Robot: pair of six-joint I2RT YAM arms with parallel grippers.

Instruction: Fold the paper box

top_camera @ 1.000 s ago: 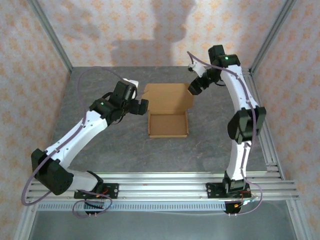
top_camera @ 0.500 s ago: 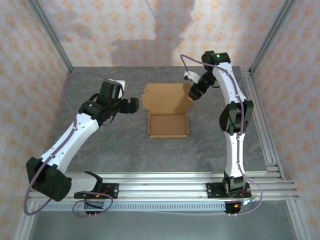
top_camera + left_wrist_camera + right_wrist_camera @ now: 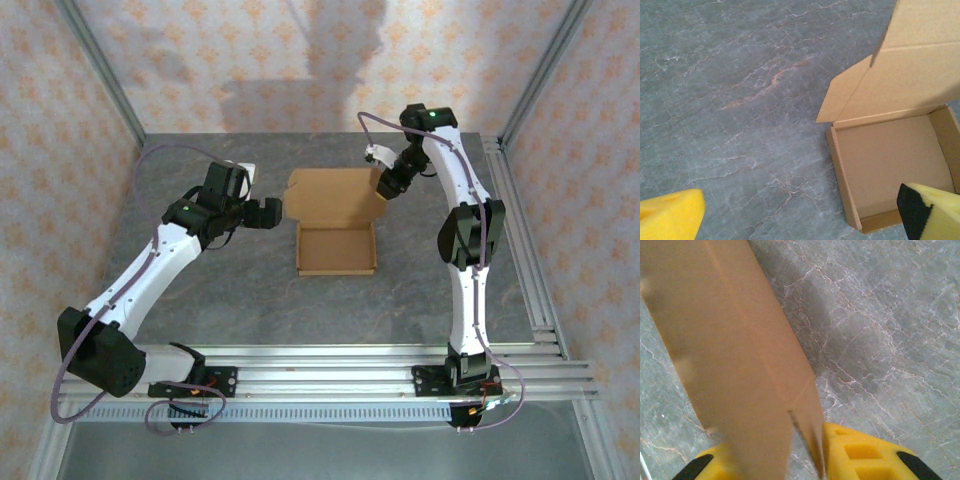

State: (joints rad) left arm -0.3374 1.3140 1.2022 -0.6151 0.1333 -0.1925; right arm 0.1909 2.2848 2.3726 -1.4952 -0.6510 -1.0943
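A brown paper box (image 3: 337, 250) lies in the middle of a grey marbled bench (image 3: 200, 290), its shallow tray towards the arm bases and its lid flap raised at the far side. The right pincer (image 3: 385, 185) is at the box's far right corner, on the lid's side flap. The left pincer (image 3: 272, 212) hangs just left of the box's far left corner, apart from the cardboard.

A second ago the right pincer stood a little higher by that corner and the left pincer was a little nearer the box's left edge. The box has not moved.

The left pincer gapes wide and holds nothing. In the right wrist view the yellow fingers (image 3: 865, 455) flank the blurred flap; I cannot tell whether they clamp it.
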